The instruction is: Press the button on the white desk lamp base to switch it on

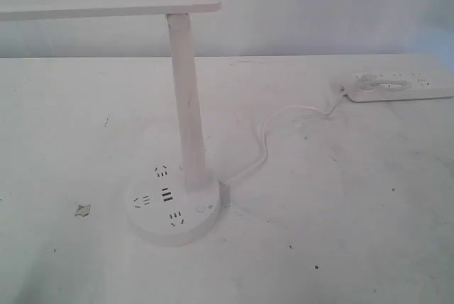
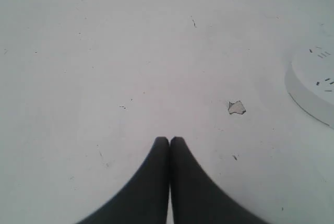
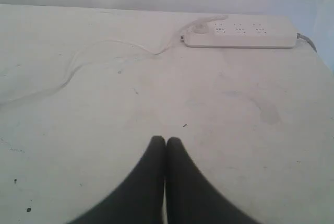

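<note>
My left pincer (image 2: pixel 169 139) shows as 2 matte fingers (image 2: pixel 148 187), charcoal to black, smooth and plain. Each is broad where it enters the picture and sweeps inward in a long concave curve, narrowing to a small rounded tip. The inner faces are straight and flat, and they meet along 1 thin seam, slightly paler low down. My right pincer (image 3: pixel 166 139) is the same make: 2 dark fingers (image 3: pixel 190 190) with the same flared, horn-like outline, blunt rounded tips and straight inner edges, the surface dull, greyer along the outer curves.
</note>
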Robot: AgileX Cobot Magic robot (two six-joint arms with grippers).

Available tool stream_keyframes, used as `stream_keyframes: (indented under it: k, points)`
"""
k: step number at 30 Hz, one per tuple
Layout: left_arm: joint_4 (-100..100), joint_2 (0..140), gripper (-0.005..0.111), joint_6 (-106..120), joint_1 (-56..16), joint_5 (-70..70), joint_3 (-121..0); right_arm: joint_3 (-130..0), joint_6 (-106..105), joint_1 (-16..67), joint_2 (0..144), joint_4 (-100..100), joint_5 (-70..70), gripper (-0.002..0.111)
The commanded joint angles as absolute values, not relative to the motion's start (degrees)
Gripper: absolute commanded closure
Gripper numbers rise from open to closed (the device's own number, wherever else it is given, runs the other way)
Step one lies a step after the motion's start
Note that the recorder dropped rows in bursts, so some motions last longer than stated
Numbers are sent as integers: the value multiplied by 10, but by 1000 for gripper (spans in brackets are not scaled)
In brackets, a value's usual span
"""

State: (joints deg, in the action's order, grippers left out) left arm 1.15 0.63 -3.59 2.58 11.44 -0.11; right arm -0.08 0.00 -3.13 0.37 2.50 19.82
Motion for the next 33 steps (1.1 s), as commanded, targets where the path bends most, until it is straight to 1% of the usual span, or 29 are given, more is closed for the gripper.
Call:
stream_keyframes:
  k: [1, 2, 3, 4, 5, 6, 7, 10, 12, 15, 17, 19, 20, 23, 25, 27, 28, 29, 30, 31, 32, 33]
  points:
    - [9, 7, 107, -36, 27, 115, 0, 0, 3, -29, 0, 24, 196, 108]
    - [9, 7, 107, -36, 27, 115, 0, 0, 0, -29, 0, 24, 183, 108]
    - [9, 7, 107, -36, 27, 115, 0, 0, 0, -29, 0, 14, 139, 108]
    - [9, 7, 107, -36, 27, 115, 0, 0, 0, -29, 0, 15, 77, 108]
    - [9, 7, 107, -36, 27, 115, 0, 0, 0, -29, 0, 16, -36, 108]
    - [9, 7, 107, -36, 27, 115, 0, 0, 0, -29, 0, 16, -76, 108]
    - [9, 7, 107, -36, 27, 115, 0, 0, 0, -29, 0, 16, -145, 108]
    - [9, 7, 107, -36, 27, 115, 0, 0, 0, -29, 0, 16, -246, 108]
    - [9, 7, 107, -36, 27, 115, 0, 0, 9, -29, 0, 19, -290, 108]
    - [9, 7, 107, -36, 27, 115, 0, 0, 42, -29, 0, 106, -462, 108]
    - [9, 7, 107, -36, 27, 115, 0, 0, 72, -29, 0, 131, -524, 108]
    - [9, 7, 107, -36, 27, 115, 0, -5, 138, -29, 0, 178, -506, 108]
    - [9, 7, 107, -36, 27, 115, 0, -21, 167, -29, 0, 209, -461, 108]
    - [9, 7, 107, -36, 27, 115, 0, -83, 140, -29, 36, 293, -320, 108]
    - [9, 7, 107, -36, 27, 115, 0, -124, 124, -29, 98, 296, -288, 108]
    - [9, 7, 107, -36, 27, 115, 0, -174, 124, -29, 184, 279, -265, 108]
    - [9, 7, 107, -36, 27, 115, 0, -224, 124, -29, 267, 265, -204, 108]
    - [9, 7, 107, -36, 27, 115, 0, -275, 124, -29, 358, 245, -109, 108]
    - [9, 7, 107, -36, 27, 115, 0, -297, 131, -29, 401, 244, -64, 108]
    - [9, 7, 107, -36, 27, 115, 0, -332, 159, -29, 476, 245, 54, 108]
    - [9, 7, 107, -36, 27, 115, 0, -341, 170, -29, 504, 251, 90, 108]
    - [9, 7, 107, -36, 27, 115, 0, -352, 195, -29, 565, 262, 130, 108]
